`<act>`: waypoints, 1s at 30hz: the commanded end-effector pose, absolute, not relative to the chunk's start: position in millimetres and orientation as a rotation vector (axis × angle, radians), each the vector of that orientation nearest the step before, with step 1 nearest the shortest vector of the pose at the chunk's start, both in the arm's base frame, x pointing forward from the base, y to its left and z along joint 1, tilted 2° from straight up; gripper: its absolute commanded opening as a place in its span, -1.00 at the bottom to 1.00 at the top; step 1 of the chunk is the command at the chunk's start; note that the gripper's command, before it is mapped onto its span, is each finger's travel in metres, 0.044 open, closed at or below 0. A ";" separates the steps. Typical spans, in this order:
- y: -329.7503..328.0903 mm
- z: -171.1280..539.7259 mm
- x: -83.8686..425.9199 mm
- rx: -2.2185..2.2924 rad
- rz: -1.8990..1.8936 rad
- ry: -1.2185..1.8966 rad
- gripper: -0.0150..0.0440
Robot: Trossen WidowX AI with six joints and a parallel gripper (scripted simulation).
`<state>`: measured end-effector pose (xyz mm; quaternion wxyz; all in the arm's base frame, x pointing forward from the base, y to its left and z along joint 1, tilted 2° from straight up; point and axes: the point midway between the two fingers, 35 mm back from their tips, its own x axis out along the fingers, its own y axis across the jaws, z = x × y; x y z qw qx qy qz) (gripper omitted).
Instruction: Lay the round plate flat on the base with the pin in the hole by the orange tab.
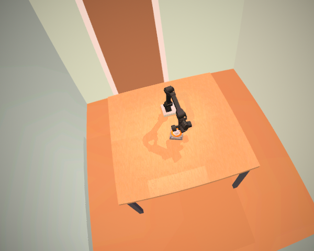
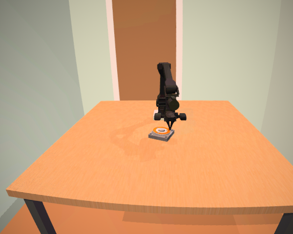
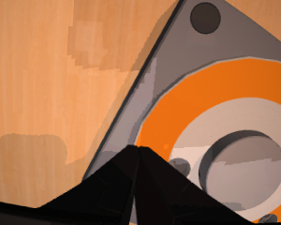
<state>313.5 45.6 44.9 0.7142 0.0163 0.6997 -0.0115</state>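
Exterior view: the hand (image 1: 176, 130) (image 2: 169, 129) (image 3: 137, 156), pressed together on nothing, is at the plate's (image 1: 173, 134) (image 2: 156, 132) (image 3: 253, 77) right side; the plate rings the post (image 1: 176, 133) (image 2: 161, 130) (image 3: 248, 171), pin unseen, so seating remains unconfirmed and withdrawal remains.

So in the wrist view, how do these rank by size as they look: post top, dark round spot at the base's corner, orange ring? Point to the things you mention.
1. Orange ring (image 3: 215, 77)
2. Post top (image 3: 245, 175)
3. Dark round spot (image 3: 205, 18)
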 end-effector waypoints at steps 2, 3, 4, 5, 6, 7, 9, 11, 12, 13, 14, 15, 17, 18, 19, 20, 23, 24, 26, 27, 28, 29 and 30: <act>47.2 42.8 306.1 0.039 -0.024 1.571 -0.49; 47.3 42.8 305.7 0.039 -0.024 1.571 -0.49; 47.3 42.9 305.3 0.039 -0.024 1.571 -0.49; 47.2 42.7 304.9 0.039 -0.024 1.571 -0.49; 47.1 42.6 304.4 0.039 -0.024 1.571 -0.49; 47.1 42.6 304.2 0.039 -0.024 1.571 -0.49; 47.1 42.6 304.2 0.039 -0.024 1.571 -0.49; 47.2 42.7 303.9 0.039 -0.024 1.571 -0.49; 47.2 42.7 303.8 0.039 -0.024 1.571 -0.49; 47.2 42.7 303.7 0.039 -0.024 1.571 -0.49; 47.2 42.8 303.4 0.039 -0.024 1.571 -0.49; 47.2 42.7 303.1 0.039 -0.024 1.571 -0.49; 47.0 42.6 302.4 0.039 -0.024 1.571 -0.49; 47.0 42.6 302.2 0.039 -0.024 1.571 -0.49; 47.0 42.6 302.2 0.039 -0.024 1.571 -0.49; 47.0 42.7 302.1 0.039 -0.024 1.571 -0.49; 47.1 42.7 301.7 0.039 -0.024 1.571 -0.49; 47.1 42.7 301.6 0.039 -0.024 1.571 -0.49; 47.1 42.7 301.4 0.039 -0.024 1.571 -0.49; 47.1 42.7 301.2 0.039 -0.024 1.571 -0.49; 47.1 42.7 301.1 0.039 -0.024 1.571 -0.49; 47.1 42.7 300.9 0.039 -0.024 1.571 -0.49; 47.1 42.7 300.7 0.039 -0.024 1.571 -0.49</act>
